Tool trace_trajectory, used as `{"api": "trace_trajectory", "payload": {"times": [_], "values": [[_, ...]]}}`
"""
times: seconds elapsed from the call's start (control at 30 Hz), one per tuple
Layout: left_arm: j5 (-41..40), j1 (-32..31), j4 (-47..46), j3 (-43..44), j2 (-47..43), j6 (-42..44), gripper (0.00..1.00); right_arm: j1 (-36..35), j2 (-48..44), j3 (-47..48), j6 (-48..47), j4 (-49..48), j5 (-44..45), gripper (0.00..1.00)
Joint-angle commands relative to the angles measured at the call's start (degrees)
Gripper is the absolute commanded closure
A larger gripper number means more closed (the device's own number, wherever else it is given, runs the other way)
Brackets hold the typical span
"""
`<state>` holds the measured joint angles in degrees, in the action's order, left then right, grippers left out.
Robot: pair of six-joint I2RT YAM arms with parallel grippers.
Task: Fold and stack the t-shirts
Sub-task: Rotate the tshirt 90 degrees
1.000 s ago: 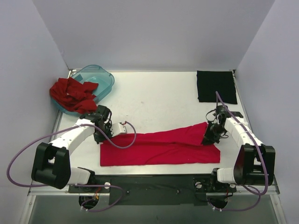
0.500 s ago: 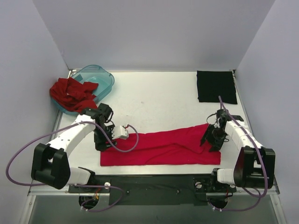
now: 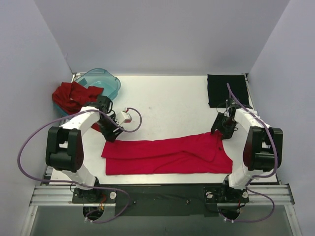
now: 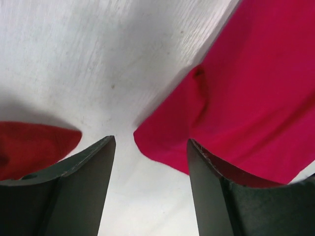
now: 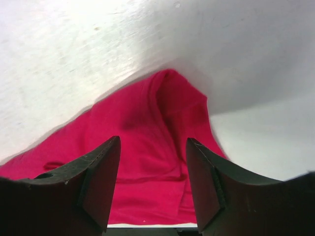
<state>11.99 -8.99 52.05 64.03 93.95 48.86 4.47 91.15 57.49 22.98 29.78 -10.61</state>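
A crimson-pink t-shirt (image 3: 167, 155) lies as a long folded strip across the near part of the table. My left gripper (image 3: 110, 134) hovers open just past its far-left corner, with nothing between the fingers; in the left wrist view (image 4: 150, 142) that corner (image 4: 236, 93) shows near the middle. My right gripper (image 3: 219, 130) stands open above the strip's far-right corner (image 5: 152, 123), empty too (image 5: 152, 142). A black t-shirt (image 3: 227, 91) lies folded square at the far right. A darker brick-red t-shirt (image 3: 73, 96) is crumpled at the far left.
A translucent teal tub (image 3: 102, 81) stands at the far-left corner, with the brick-red t-shirt draped over its near rim. White walls close in the table on three sides. Purple cables loop off both arms.
Both grippers have opened and let go of the crimson-pink t-shirt, then drawn back toward the far side. The strip's far edge has settled mostly flat on the table, but is still raised at the far-right corner.
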Motion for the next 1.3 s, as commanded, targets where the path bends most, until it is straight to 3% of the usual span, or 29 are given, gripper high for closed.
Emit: {"api": "trace_trajectory", "payload": {"times": [0.0,0.03,0.2,0.27,0.37,0.43,0.47,0.67,0.87,0.9,0.97,1.03,1.07,1.2,1.27], "values": [[8.21,-0.32,-4.06,0.04,-0.26,2.55,0.29,0.89,4.11,1.92,-1.54,-1.73,-2.47,0.51],[9.27,-0.32,-4.06,-0.13,-0.17,2.47,0.29,0.89,5.08,2.09,-1.80,-2.00,-2.75,0.53],[9.46,-0.41,-3.02,-1.36,3.42,2.90,0.30,1.51,7.72,3.67,-2.50,-2.45,-2.48,0.92],[10.77,-0.41,-0.48,-1.80,4.30,4.48,0.35,2.30,8.95,4.73,-2.59,-2.36,-2.92,0.98],[13.50,0.20,3.84,-1.36,5.45,5.28,0.53,3.87,9.92,6.48,-2.50,-2.45,-3.63,1.00],[13.15,0.82,3.93,-1.28,5.98,3.97,0.71,4.40,10.62,7.62,-2.50,-2.36,-3.36,1.00],[12.80,0.99,3.41,-1.28,5.98,2.13,1.00,4.58,11.23,8.07,-2.68,-2.45,-3.36,1.00],[4.98,5.74,-0.90,0.92,5.72,-13.59,1.00,5.11,15.97,15.00,-3.82,-2.62,-5.03,1.00],[6.38,5.22,-1.87,-4.69,0.01,-13.00,1.00,4.24,19.58,19.93,-3.91,-2.71,-7.84,1.00],[6.55,5.04,-1.34,-5.05,-0.61,-12.74,1.00,3.88,19.76,20.46,-4.35,-2.36,-8.45,0.88],[7.43,4.60,-0.81,-5.41,-1.75,-12.82,0.88,2.92,19.76,21.95,-5.05,-0.70,-6.63,0.69],[6.56,4.77,-0.64,-5.14,-2.63,-13.79,0.67,3.09,18.45,22.49,-3.83,1.06,-4.95,0.58],[5.43,5.12,-0.46,-4.36,-2.89,-13.88,0.64,3.52,16.71,22.14,-3.39,1.68,-4.34,0.55],[3.22,5.83,3.05,-0.84,-4.56,-13.18,0.57,3.36,7.65,18.64,-1.46,5.10,3.83,0.54],[2.60,5.83,3.32,0.48,-6.05,-12.65,0.57,2.91,2.73,13.36,0.48,5.11,5.60,0.61]]}}
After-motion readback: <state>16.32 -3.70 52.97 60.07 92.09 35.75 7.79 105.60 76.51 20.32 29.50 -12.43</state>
